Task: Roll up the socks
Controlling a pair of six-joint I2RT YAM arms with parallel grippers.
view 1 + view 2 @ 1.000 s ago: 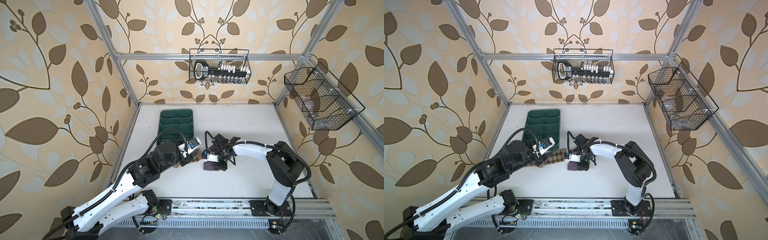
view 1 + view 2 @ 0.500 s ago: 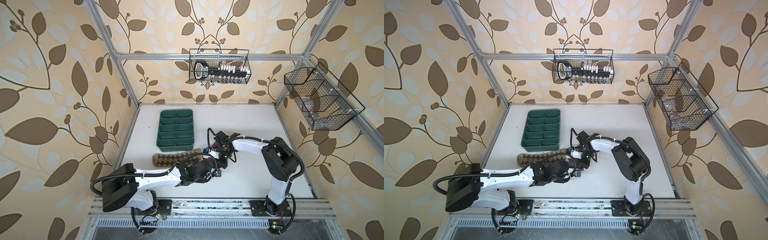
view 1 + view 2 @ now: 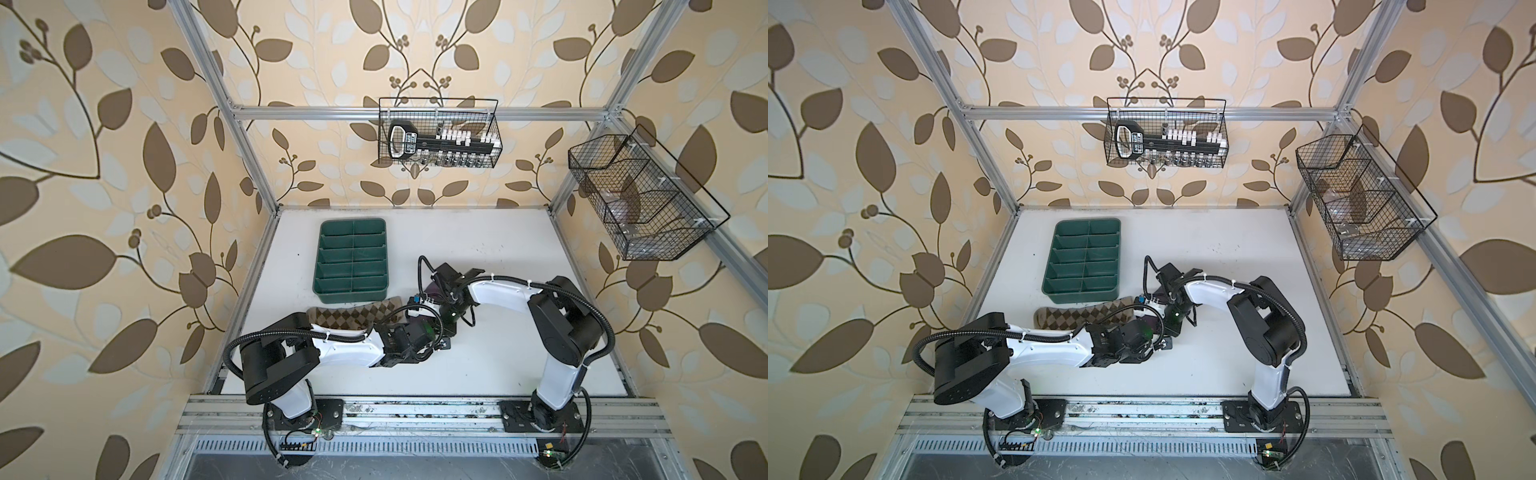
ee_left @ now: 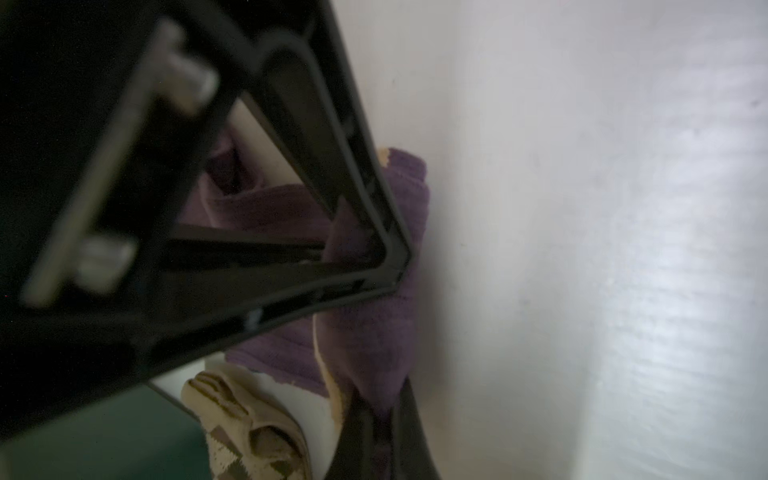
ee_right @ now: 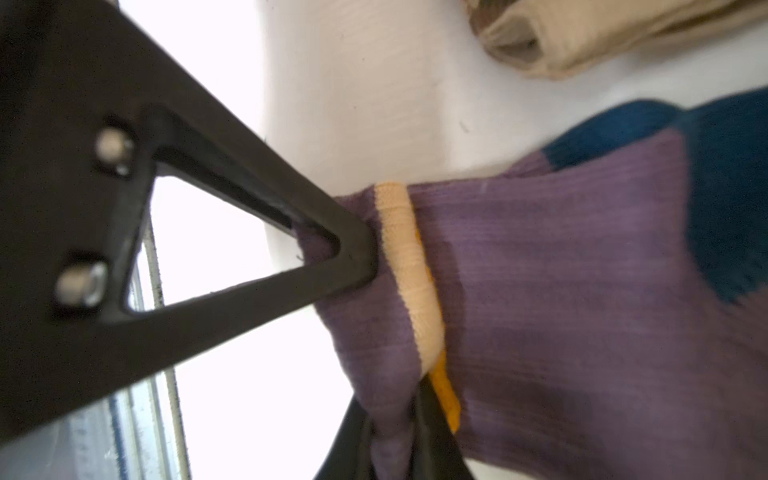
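The purple sock (image 5: 561,270), with a pale orange-yellow cuff band and a navy heel (image 5: 731,187), lies at the table's middle, mostly hidden under both grippers in both top views. My left gripper (image 4: 376,419) is shut on a fold of its purple fabric. My right gripper (image 5: 397,432) also has purple fabric pinched between its jaws, by the cuff. Both grippers meet over this sock, left gripper (image 3: 434,332) beside right gripper (image 3: 449,326). The tan argyle sock (image 3: 357,316) lies flat just left of them, untouched; it also shows in a top view as the tan sock (image 3: 1088,313).
A green compartment tray (image 3: 353,257) stands right behind the tan sock. One wire basket (image 3: 438,139) hangs on the back wall and another wire basket (image 3: 640,199) on the right wall. The aluminium rail (image 3: 415,411) runs along the table's front edge.
My left arm left the tan sock, swung round to the front and reached to the purple sock, where its gripper closed. The tan sock now lies uncovered. The right gripper stayed on the purple sock.
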